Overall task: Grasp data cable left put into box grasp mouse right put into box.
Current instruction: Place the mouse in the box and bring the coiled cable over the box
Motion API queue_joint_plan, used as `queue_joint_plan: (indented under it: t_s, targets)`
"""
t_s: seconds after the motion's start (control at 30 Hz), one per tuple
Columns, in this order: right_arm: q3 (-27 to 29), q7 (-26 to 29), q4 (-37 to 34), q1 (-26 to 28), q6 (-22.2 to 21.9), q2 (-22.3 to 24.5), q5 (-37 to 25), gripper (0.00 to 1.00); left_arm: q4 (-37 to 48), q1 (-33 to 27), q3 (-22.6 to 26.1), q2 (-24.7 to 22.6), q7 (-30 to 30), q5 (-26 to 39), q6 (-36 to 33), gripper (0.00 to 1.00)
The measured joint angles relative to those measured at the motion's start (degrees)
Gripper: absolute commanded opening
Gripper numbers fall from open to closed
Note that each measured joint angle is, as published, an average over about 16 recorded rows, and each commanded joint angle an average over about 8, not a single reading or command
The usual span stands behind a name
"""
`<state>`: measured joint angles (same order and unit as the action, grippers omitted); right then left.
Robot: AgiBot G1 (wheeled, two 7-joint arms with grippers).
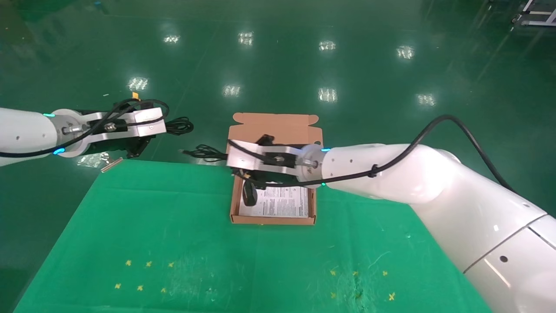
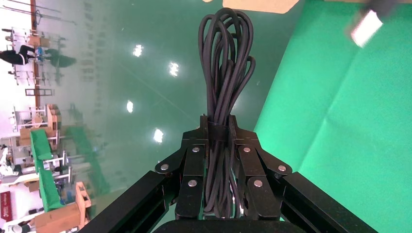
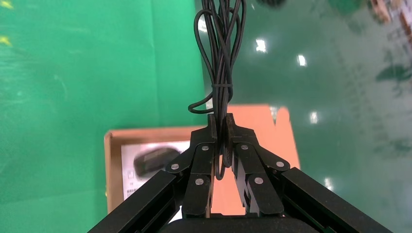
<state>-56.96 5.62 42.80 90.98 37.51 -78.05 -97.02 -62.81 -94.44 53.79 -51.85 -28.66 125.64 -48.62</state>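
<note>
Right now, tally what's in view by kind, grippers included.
Grippers: 2 (left gripper, right gripper)
Data cable: 1
Mouse: 1
Mouse cord: 1
Box: 1
Printed sheet: 1
Total: 7

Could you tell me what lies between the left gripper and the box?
In the head view, the mouse's bunched cord, held by the right gripper, juts into that gap.

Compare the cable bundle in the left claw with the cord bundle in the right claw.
The data cable in the left claw is thick, held off beyond the table. The mouse cord in the right claw is thinner, over the box, the mouse hanging above it. Both are black, bundled and clamped.
</note>
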Motion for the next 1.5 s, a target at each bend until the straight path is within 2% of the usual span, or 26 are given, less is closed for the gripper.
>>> queue_joint_plan:
  t_s: [0.43,0.47,0.7,0.73,1.17,1.5]
  targets:
    - [-6.2,3.6,-8.5,0.0,-2.8,-0.1,4.7,0.00,-0.2,0.0,0.0,0.0,-0.2,0.1,0.0,0.00]
    - [-6.6,3.9,-9.0,0.1,-2.9,-0.1,5.0,0.05,-0.2,0.0,0.0,0.0,-0.2,0.1,0.0,0.00]
    - [-8.9,5.4,-10.7,0.6,-3.0,-0.2,6.6,0.92,-0.2,0.1,0.0,0.0,-0.2,0.2,-0.1,0.00]
    - [-9.1,5.5,-10.7,0.7,-3.0,-0.2,6.8,1.00,-0.2,0.1,0.0,0.0,-0.2,0.2,-0.1,0.00]
    - [-9.7,6.1,-8.8,1.3,-3.3,1.6,7.5,1.00,-0.4,1.4,0.4,-0.9,1.2,-1.1,0.9,0.00]
    - [-9.6,7.0,-5.5,2.6,-4.2,6.2,6.8,1.00,2.7,4.9,1.8,-5.2,7.0,-4.8,5.2,0.00]
